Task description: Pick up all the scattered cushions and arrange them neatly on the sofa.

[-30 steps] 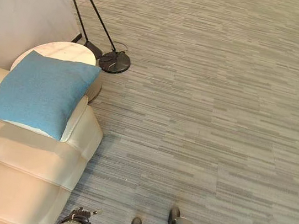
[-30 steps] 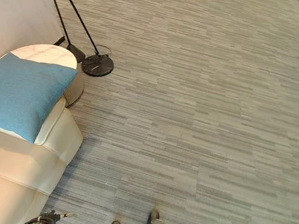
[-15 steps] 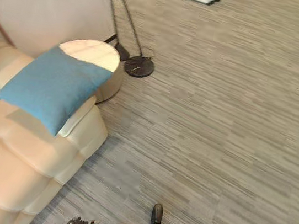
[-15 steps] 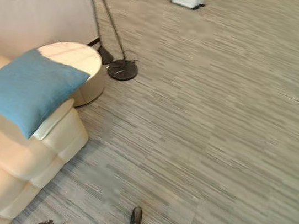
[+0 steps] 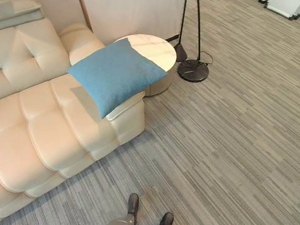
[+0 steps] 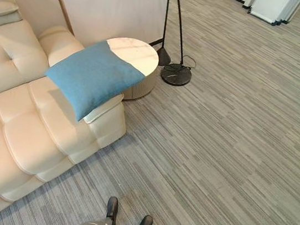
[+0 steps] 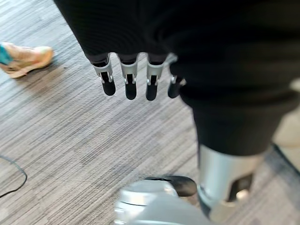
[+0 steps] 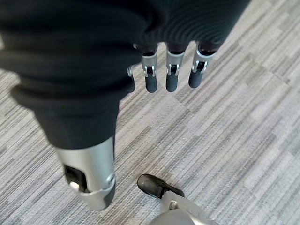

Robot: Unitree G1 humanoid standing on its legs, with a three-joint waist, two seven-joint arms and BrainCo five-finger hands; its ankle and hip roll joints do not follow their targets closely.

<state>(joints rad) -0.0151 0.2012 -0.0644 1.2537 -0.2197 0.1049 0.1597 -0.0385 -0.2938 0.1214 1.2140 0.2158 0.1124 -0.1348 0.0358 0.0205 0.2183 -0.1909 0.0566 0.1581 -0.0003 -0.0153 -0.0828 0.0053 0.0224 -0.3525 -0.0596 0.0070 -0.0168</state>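
Sofa-end cushion (image 5: 114,74), away from fingers (image 7: 129,86)

Grey striped carpet floor (image 5: 236,136) throughout. Beige panel wall (image 5: 126,3) at back. Round white marble-top side table (image 5: 157,52) near wall. Black floor lamp with round base (image 5: 193,70) just beside table. White cabinets (image 6: 268,6) far off.

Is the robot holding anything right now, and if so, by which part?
Nothing is held. The left hand and right hand both hang open over bare floor. The blue cushion lies on the sofa arm, untouched.
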